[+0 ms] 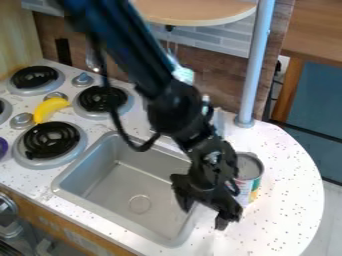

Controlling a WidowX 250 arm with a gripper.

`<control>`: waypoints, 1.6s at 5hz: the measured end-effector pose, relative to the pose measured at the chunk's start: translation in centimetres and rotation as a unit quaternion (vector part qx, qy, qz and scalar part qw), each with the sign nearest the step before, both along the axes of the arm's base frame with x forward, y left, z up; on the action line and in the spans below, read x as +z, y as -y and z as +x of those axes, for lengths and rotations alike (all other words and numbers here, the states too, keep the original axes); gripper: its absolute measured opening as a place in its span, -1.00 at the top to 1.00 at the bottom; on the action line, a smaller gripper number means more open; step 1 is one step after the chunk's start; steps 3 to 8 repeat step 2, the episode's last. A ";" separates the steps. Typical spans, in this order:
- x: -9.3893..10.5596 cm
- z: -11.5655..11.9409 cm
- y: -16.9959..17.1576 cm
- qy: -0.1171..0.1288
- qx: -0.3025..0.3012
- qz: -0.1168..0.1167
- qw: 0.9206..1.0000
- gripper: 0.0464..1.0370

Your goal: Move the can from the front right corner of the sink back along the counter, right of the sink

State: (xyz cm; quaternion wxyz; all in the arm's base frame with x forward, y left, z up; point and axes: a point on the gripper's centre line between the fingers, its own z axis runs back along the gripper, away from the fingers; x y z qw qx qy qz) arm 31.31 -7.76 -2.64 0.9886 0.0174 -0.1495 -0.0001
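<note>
Low over the right-hand edge of the sink and the counter next to it: the black claw, pointing down at a slant. Wide in its state – two dark fingers, with a clear gap between the tips. From the top edge, slanting down to the claw, the black arm, with a loose cable curving beside it.

Just beside the claw, on the speckled white counter, an open metal can, upright and partly hidden; from this angle, not possible to tell if touching or apart. Inside the sink, at the bottom, a round drain.

Farther out, behind the can, a grey-blue upright pole, and above, a rounded wooden shelf. Well apart from the claw, on the left part of the counter, dark coil burners with grey knobs near them – and among these, lying at a tilt, a yellow banana. At the left edge, a purple object, cut by the border.
</note>
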 end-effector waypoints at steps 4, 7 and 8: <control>3.5 -7.7 1.0 -0.077 -0.055 0.000 0.996 -0.92; 3.5 -7.7 1.0 -0.077 -0.055 0.000 0.996 -0.92; 3.5 -7.7 1.0 -0.077 -0.055 0.000 0.996 -0.92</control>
